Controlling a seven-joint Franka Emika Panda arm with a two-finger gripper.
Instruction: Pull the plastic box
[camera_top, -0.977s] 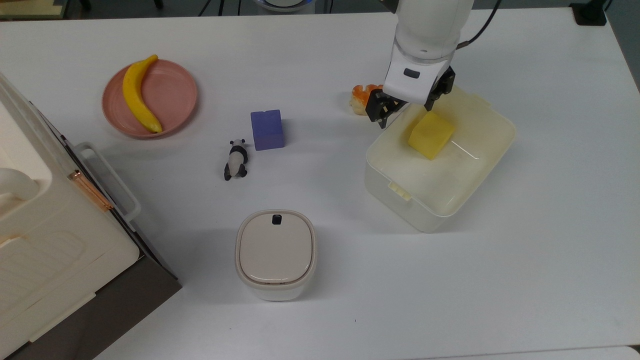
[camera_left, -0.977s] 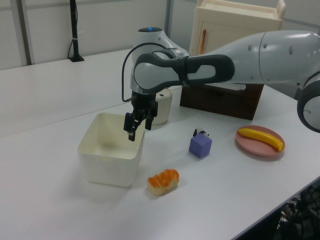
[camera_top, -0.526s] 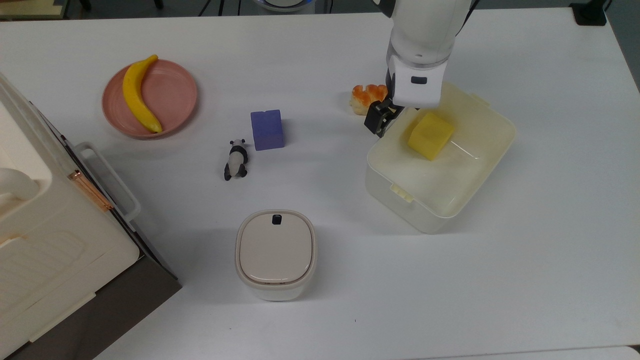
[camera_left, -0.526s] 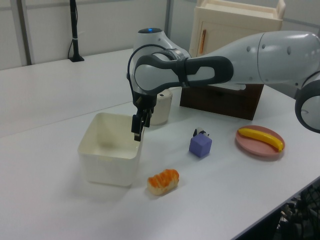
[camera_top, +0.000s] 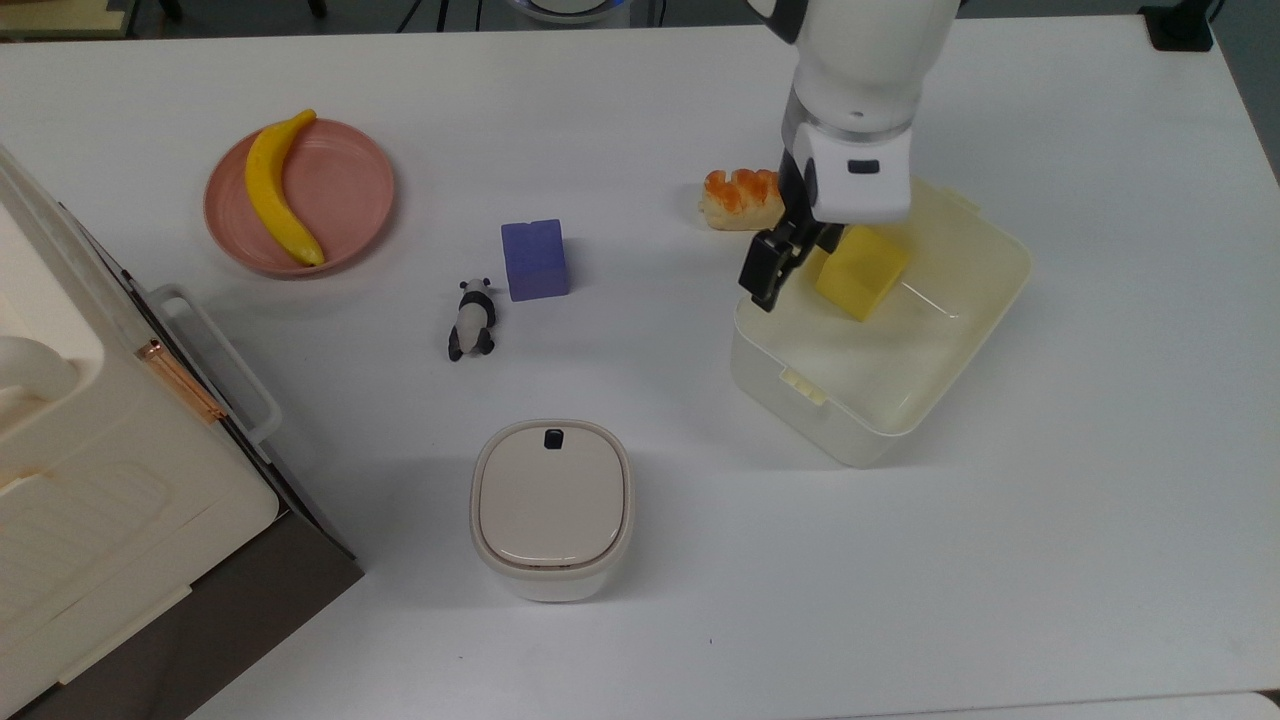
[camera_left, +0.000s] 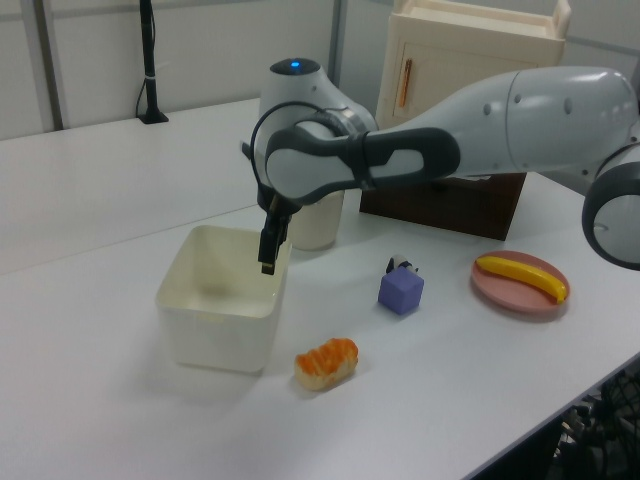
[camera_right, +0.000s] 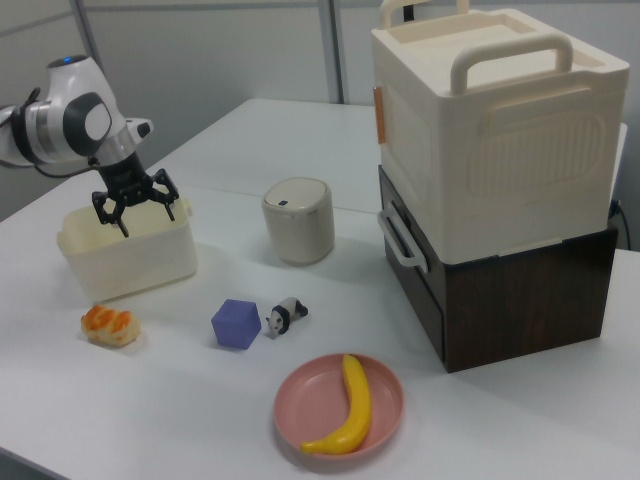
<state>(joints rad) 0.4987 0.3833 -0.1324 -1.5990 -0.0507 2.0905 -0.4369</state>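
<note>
The plastic box (camera_top: 900, 372) is a cream-white open tub on the white table, also seen in the left view (camera_left: 220, 322) and in the right view (camera_right: 130, 256). A yellow block (camera_top: 862, 270) lies inside it. My gripper (camera_top: 800, 252) hangs over the box's rim on the top view's left. One black finger (camera_top: 766, 272) sits at that rim, and the hand covers the other. In the right view the gripper (camera_right: 140, 215) is open, its fingers spread above the box's top edge. The left view shows the gripper (camera_left: 268, 260) edge-on at the box's far right corner.
An orange bread roll (camera_top: 742, 198) lies just beside the box. A purple block (camera_top: 535, 260), a toy panda (camera_top: 472, 318) and a beige lidded container (camera_top: 552, 505) stand further off. A pink plate (camera_top: 345, 190) with a banana and a big cream appliance (camera_top: 90, 500) are at the top view's left.
The gripper has turned about its wrist and shifted along the box's rim toward the top view's bottom, staying at about the same height. The box and the yellow block have stayed put.
</note>
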